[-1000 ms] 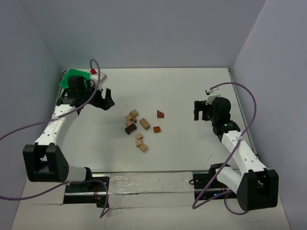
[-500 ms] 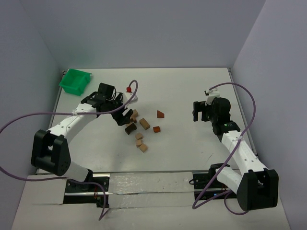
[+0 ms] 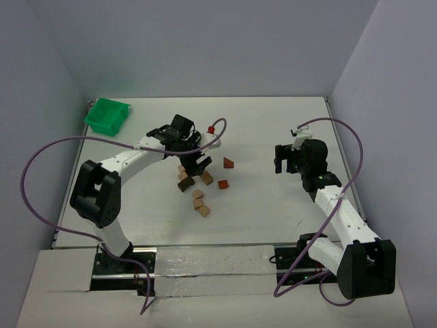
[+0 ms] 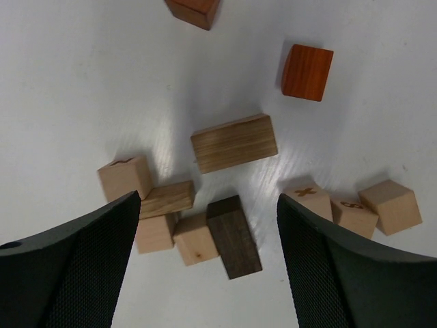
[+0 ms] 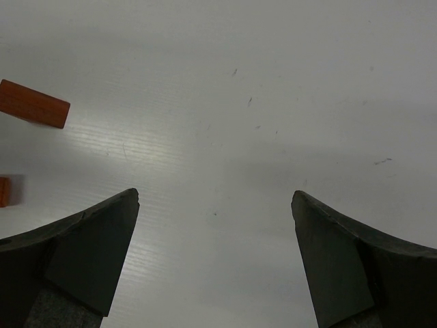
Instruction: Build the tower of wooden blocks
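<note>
No tower yet; only loose blocks point(image 3: 197, 195) lying flat on the worktop point(image 3: 273, 130), left of centre. Within the last second, swings the left arm away from the bin point(image 3: 107, 115) and across to the cluster. Now hangs the left fingers point(image 4: 75, 266) straight over it, spread wide, holding nothing. Marks the end of the reach, by the look of it, with a first pick likely next and all the stacking still to do. Keeps the right arm parked off to the right, unmoved, with the right fingers point(image 5: 75, 253) fully wide and empty over bare worktop.

From above, covers part of the cluster with the left wrist. Leaves in sight a dark block point(image 3: 184, 184), a tan cuboid point(image 3: 206, 178), a red cube point(image 3: 223, 184), a wedge point(image 3: 229, 162) and three tan cubes trailing toward the near edge.

From the left wrist, lays the hidden part open: tan cuboid alone in the middle, dark block touching a knot of four tan pieces between the fingers. Adds three more tan cubes side by side in a row, two of them marked on top.

From the right wrist, catches only the edges of two red pieces at far left, well apart from the fingers.
</note>
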